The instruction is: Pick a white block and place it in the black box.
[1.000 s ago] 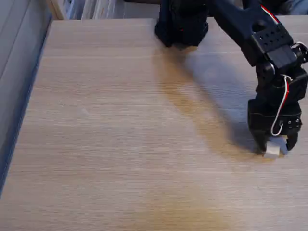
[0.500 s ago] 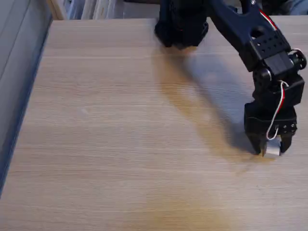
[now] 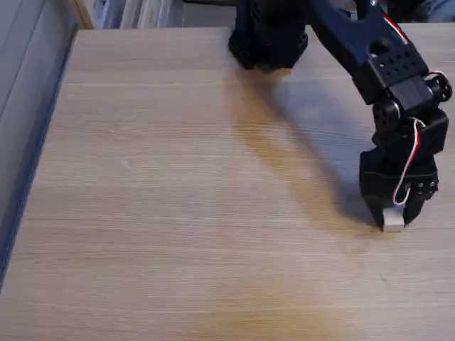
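The table (image 3: pixel 178 213) is a pale wood-grain laminate, flat and smooth, bare across its left and middle parts, with a grey strip running down beyond its left edge. At the far edge, right of centre, sits the arm's black base (image 3: pixel 269 35); from it the boxy, matte black plastic arm reaches toward the right edge, with red and white wires looping along the wrist. There the gripper (image 3: pixel 394 220) points straight down, clenched on the white block (image 3: pixel 393 222), a small hard-edged cube pinched between the fingertips at or just above the table, near the right edge about halfway toward the near side.

The likely risk is slipping: the cube's faces look smooth and only its upper part sits between the tips, so a quick lift or swing could twist it loose and drop it off the edge.
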{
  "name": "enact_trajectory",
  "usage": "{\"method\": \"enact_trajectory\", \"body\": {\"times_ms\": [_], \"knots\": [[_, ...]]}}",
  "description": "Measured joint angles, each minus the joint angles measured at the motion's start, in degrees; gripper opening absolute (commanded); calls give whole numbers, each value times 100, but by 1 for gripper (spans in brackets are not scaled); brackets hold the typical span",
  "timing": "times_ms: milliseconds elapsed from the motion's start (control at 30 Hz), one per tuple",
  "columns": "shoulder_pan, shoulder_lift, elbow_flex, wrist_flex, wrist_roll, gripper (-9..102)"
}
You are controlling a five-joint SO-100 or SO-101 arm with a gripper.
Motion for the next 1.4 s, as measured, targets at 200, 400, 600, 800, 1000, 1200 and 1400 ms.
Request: {"method": "enact_trajectory", "body": {"times_ms": [200,400,600,800,1000,1200,1400], "knots": [[53,940,694,-237,-185,0],[88,2136,1362,-246,-193,0],[9,3560,2487,-97,-299,0],[-483,4869,3691,-141,-299,0],[-905,5194,3964,-141,-105,0],[-1090,5115,3990,-299,-70,0],[-1204,4808,3990,-483,26,1]]}}
